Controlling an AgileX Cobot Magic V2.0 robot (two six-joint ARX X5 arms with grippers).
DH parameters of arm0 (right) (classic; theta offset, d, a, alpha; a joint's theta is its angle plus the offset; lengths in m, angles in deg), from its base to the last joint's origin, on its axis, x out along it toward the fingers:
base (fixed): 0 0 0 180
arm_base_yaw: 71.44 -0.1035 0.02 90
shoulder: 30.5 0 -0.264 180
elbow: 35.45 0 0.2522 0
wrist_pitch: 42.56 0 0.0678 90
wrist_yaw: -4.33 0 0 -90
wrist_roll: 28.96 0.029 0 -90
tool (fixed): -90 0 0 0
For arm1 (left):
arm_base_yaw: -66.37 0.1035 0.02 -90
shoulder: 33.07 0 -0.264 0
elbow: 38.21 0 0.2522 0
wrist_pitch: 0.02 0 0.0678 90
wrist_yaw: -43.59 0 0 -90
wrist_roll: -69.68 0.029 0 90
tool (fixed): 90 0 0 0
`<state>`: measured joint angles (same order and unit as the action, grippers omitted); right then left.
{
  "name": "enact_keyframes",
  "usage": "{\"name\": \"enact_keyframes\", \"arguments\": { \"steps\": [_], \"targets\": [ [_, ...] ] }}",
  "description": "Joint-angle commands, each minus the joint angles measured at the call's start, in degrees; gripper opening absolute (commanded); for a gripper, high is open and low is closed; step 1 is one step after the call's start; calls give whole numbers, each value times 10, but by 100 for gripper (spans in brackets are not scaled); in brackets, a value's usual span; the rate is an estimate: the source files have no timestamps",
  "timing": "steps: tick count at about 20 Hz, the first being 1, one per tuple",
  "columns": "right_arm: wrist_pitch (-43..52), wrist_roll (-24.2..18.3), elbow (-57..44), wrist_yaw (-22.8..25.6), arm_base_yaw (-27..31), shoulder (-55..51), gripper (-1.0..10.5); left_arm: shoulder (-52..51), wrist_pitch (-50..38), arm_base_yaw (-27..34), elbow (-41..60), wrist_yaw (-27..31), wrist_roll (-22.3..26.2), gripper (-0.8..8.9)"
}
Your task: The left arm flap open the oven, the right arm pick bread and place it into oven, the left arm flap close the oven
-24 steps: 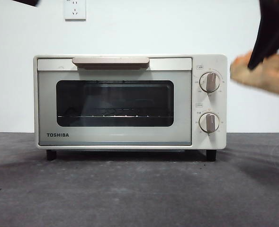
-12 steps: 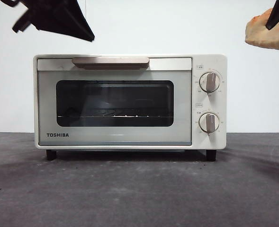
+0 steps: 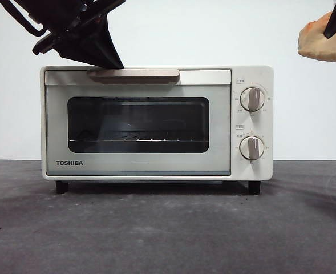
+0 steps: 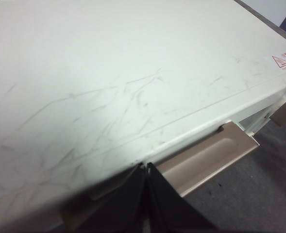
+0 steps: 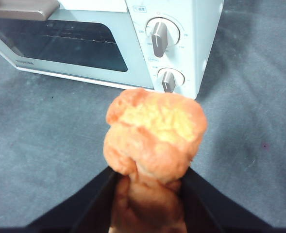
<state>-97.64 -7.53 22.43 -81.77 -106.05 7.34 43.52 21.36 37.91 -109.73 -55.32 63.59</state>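
The cream-white TOSHIBA oven stands on the table with its dark glass door shut. My left gripper comes down from the upper left, its shut tip at the top of the beige bar handle, left of its middle. In the left wrist view the shut jaws rest at the oven's top front edge above the handle. My right gripper is shut on the golden-orange bread, held high in the air to the right of the oven. The bread shows at the front view's upper right edge.
Two round knobs sit on the oven's right panel. The oven rests on a dark grey table surface. A white wall is behind.
The left gripper has come down from the top left corner to the oven's handle. The right gripper lifted the bread up and holds it nearly still at the upper right.
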Motion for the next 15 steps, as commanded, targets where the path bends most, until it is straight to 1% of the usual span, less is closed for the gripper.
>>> {"name": "enact_keyframes", "arguments": {
  "steps": [1,3,8,15],
  "targets": [
    [5,-7,9,0,-5,1,176,23,2,-4,-9,3,11,11],
    [5,-9,9,0,-5,1,176,31,10,-5,-9,3,11,11],
    [5,-9,9,0,-5,1,176,37,62,-24,-9,3,12,11],
    [6,-13,9,1,-5,1,176,37,135,-76,-9,3,10,11]
  ]
}}
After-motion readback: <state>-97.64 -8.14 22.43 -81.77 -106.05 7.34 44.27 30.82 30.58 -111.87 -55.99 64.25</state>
